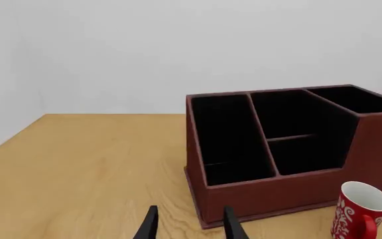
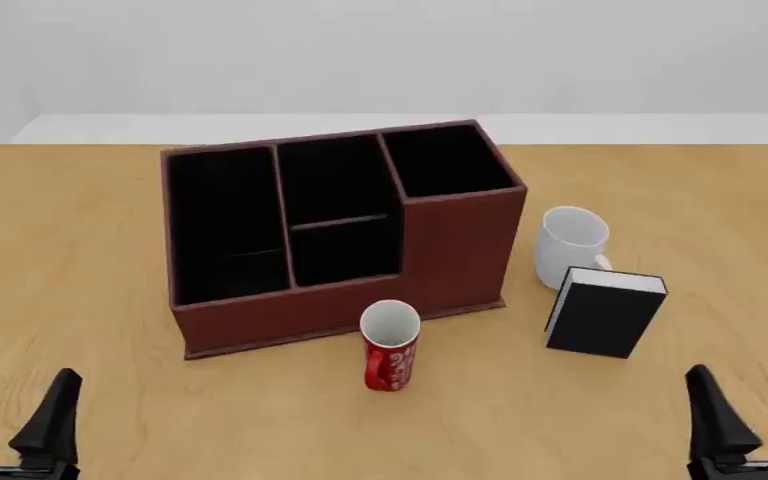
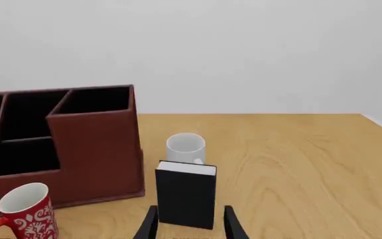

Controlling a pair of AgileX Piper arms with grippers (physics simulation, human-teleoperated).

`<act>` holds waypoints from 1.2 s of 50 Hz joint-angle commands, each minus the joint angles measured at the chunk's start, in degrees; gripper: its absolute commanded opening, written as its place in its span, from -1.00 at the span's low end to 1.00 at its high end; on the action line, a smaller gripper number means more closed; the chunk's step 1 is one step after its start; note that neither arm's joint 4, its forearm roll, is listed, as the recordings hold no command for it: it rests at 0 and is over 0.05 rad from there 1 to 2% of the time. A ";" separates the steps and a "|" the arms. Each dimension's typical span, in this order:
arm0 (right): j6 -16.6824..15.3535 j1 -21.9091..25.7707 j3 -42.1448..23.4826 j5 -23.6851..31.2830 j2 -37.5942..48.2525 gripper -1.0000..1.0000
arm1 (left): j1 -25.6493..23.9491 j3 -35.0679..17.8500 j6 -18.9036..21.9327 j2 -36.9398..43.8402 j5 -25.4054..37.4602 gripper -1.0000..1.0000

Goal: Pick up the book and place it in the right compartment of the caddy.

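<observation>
While apart, both hands (image 2: 17,408) (image 2: 747,408) empty.

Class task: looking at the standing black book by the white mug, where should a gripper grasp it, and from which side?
Grip the book across its thin covers near the top, coming from above with the right gripper. It stands upright, white page edges up, with the white mug close behind.

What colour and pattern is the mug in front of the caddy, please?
The mug is red with a white ornamental pattern, white inside; clearest in the right wrist view.
</observation>
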 commanded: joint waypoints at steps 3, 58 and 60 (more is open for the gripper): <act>-1.26 0.74 -0.09 0.80 0.01 1.00 | 0.00 0.00 0.00 0.00 0.00 1.00; -32.67 5.13 -33.45 19.67 39.97 1.00 | 0.00 0.00 0.00 0.00 0.00 1.00; -33.31 5.20 -35.53 21.58 41.06 1.00 | 0.00 0.00 0.00 0.00 0.00 1.00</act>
